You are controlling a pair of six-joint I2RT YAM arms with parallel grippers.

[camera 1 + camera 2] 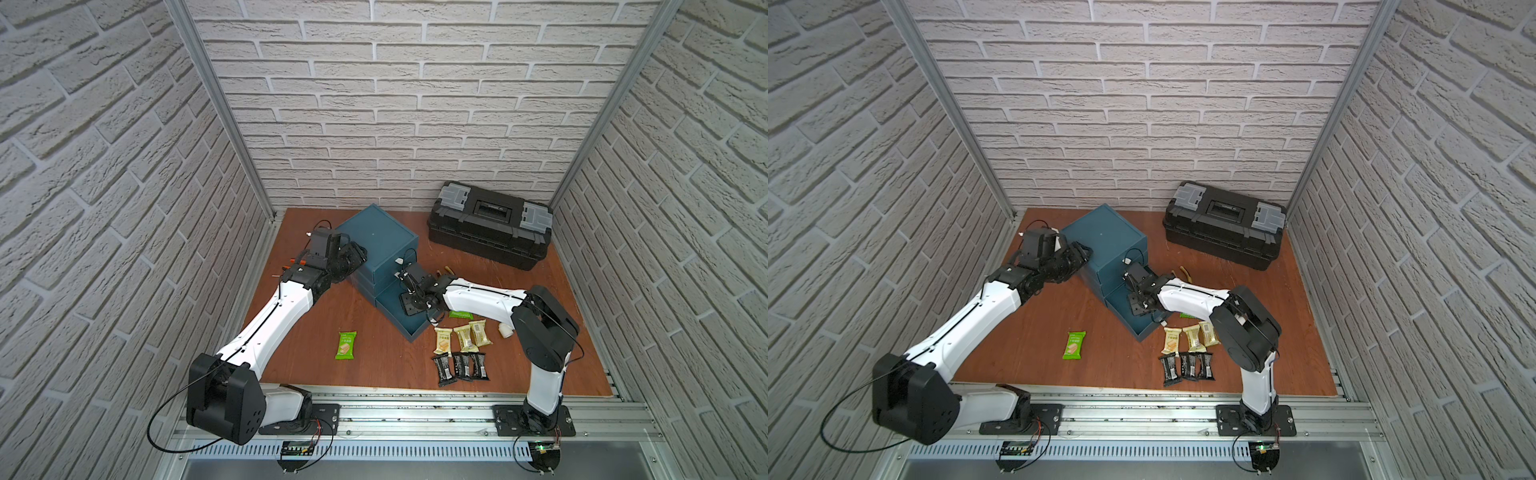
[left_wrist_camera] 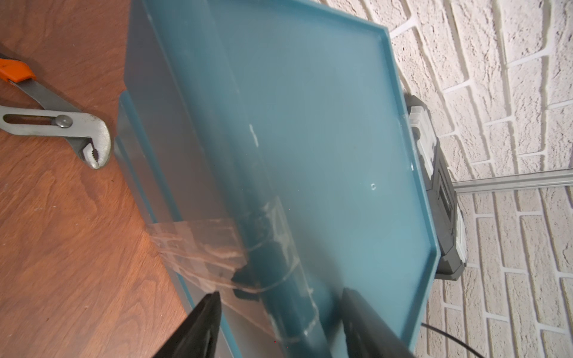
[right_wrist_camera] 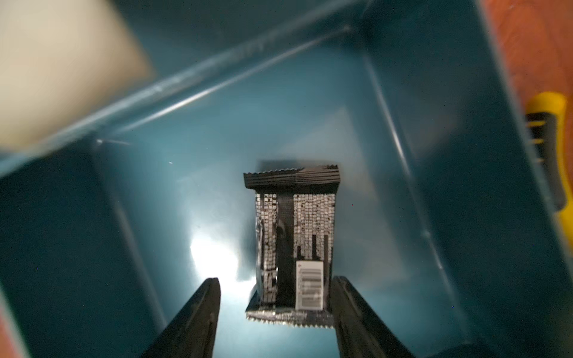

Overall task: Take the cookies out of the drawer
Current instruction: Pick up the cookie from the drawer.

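Flat in the open drawer (image 3: 400,130): one black cookie packet (image 3: 294,235), between the spread, released jaws of the right end effector (image 3: 276,279). Left end effector (image 2: 280,297) astride the teal cabinet's (image 2: 310,124) top edge, grip impossible to tell. More cookies (image 1: 465,337) near the table's (image 1: 311,332) front edge.

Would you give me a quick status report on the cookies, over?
Left gripper straddling cabinet edge, grip unclear. Right gripper open in drawer, over black cookie packet. Nothing blocking.

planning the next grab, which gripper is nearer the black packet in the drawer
Right. The right gripper is in the drawer, jaws flanking the black packet; the left gripper straddles the cabinet rim.
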